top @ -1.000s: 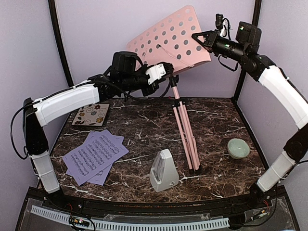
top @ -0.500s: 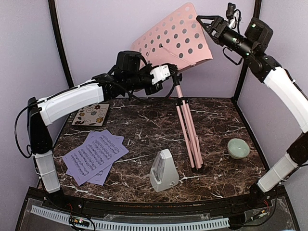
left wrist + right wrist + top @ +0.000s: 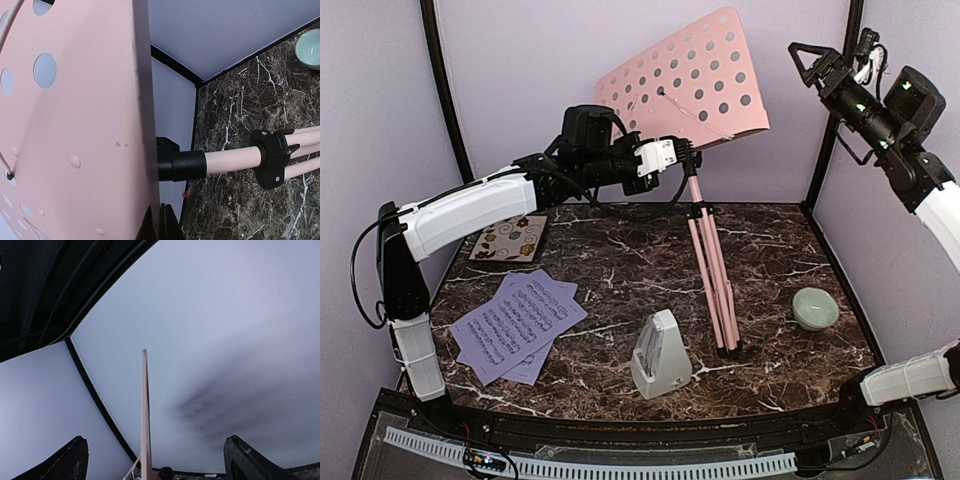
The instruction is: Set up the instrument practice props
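The left gripper (image 3: 678, 156) shows almost nothing of its fingers in its wrist view. From above it is clamped on the pink music stand (image 3: 692, 82) at the lower edge of the perforated desk. The stand leans, legs folded, its feet on the table (image 3: 610, 260) between the grey-white metronome (image 3: 660, 355) and the pale green bowl (image 3: 815, 307). The right gripper (image 3: 801, 66) hangs spread apart, clear of the desk. Lavender sheet-music pages (image 3: 518, 322) lie front-left.

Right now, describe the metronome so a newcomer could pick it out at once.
On the dark marble table, look near the front edge, just left of the feet of the pink music stand. The metronome stands there: a small grey-white pyramid, unlike the flat lavender pages to its left and the round green bowl further right.
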Robot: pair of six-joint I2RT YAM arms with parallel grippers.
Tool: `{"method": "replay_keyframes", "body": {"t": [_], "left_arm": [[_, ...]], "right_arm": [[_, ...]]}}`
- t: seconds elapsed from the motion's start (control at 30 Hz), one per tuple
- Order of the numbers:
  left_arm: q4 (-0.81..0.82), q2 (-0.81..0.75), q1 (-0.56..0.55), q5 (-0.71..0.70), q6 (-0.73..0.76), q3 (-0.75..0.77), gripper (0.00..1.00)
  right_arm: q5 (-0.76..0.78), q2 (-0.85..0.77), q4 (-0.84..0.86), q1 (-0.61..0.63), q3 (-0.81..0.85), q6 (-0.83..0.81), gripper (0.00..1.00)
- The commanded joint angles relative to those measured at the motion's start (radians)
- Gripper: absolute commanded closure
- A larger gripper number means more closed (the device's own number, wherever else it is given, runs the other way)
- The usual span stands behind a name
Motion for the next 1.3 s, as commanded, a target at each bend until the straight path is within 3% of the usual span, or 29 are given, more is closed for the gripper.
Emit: {"method": "replay_keyframes", "body": {"t": [0.0,0.27,0.63,0.9,1.27], "left_arm": [[0.358,-0.124,0.002,-0.002,0.128,0.104,1.0],[0.447,-0.117,-0.001,0.021,0.184,0.178,1.0],[0.391,-0.158,-0.016,0.131,0.209,0.194,1.0],[0.366,-0.195,-0.028,0.172,0.201,0.143,1.0],[0.371,-0.205,-0.059,0.187,0.237,0.103,1.0]], "right_arm": [[0.03,-0.02,-0.088,-0.034,-0.084,0.007,0.08],[-0.198,0.047,-0.163,-0.039,-0.123,-0.049,0.19],[-0.432,0.099,-0.053,-0.04,-0.23,-0.109,0.34],[-0.558,0.217,-0.059,-0.027,-0.137,-0.196,0.46],[-0.629,0.314,-0.084,0.049,-0.093,-0.179,0.46]]}}
